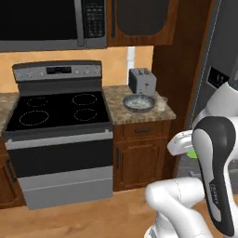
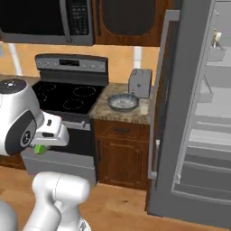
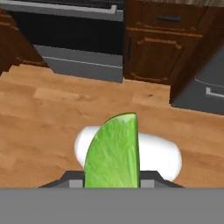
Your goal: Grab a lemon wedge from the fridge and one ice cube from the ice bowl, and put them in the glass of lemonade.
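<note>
Care is being called for: the lemon wedge (image 3: 114,153) is being clamped in the end effector (image 3: 113,177) above the floor, well short of the counter (image 2: 135,113); firm closure should be held.

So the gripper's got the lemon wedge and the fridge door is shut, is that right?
Not quite. The gripper does hold the lemon wedge, but the fridge door stands open: the right base view shows its bare shelves.

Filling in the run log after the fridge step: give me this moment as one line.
stage: wedge fetched | jaws: shut on lemon wedge | fridge: door open | ice bowl: on counter beside toaster | ice: not yet picked
</note>
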